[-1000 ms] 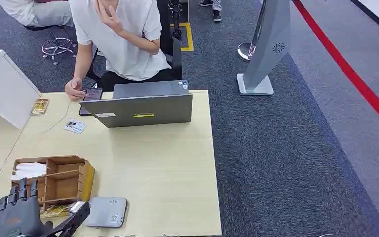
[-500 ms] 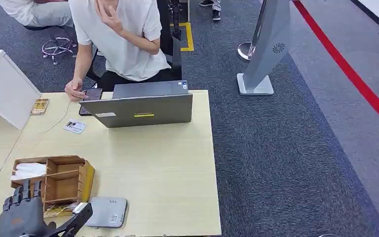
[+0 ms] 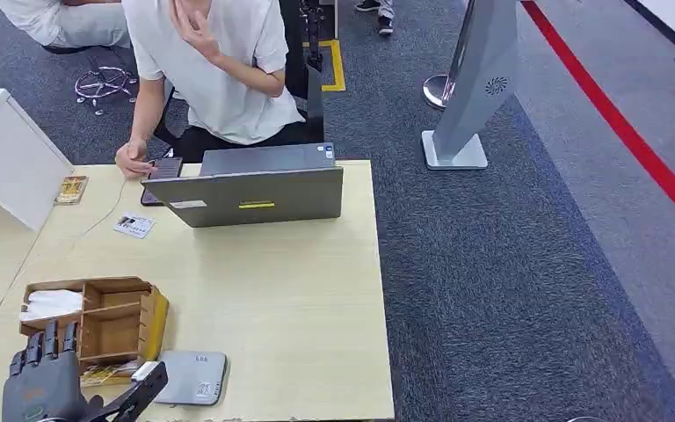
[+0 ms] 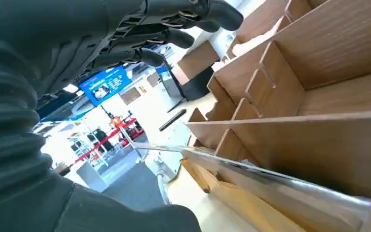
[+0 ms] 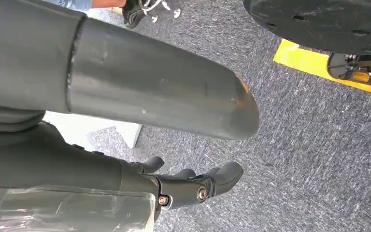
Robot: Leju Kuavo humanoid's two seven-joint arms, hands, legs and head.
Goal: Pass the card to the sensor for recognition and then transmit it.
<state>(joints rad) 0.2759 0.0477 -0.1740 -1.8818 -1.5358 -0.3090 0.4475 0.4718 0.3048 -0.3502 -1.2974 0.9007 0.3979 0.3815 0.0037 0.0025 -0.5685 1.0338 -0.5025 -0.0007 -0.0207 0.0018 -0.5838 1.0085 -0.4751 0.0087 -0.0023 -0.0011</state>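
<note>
The left hand (image 3: 39,387) is seen just in front of the wooden box (image 3: 110,318), fingers (image 3: 48,338) spread and straight, thumb out toward the grey sensor (image 3: 192,377). A card (image 3: 105,375) seems to stand on edge in the front slot of the box, long side along it. It should be pinched gently at one edge. The right hand (image 5: 188,186) hangs with fingers curled and nothing in them.

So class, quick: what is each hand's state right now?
Left hand: open, fingers spread by the wooden compartment organizer, holding nothing.
Right hand: hanging over the carpet, fingers curled; holding nothing.
</note>
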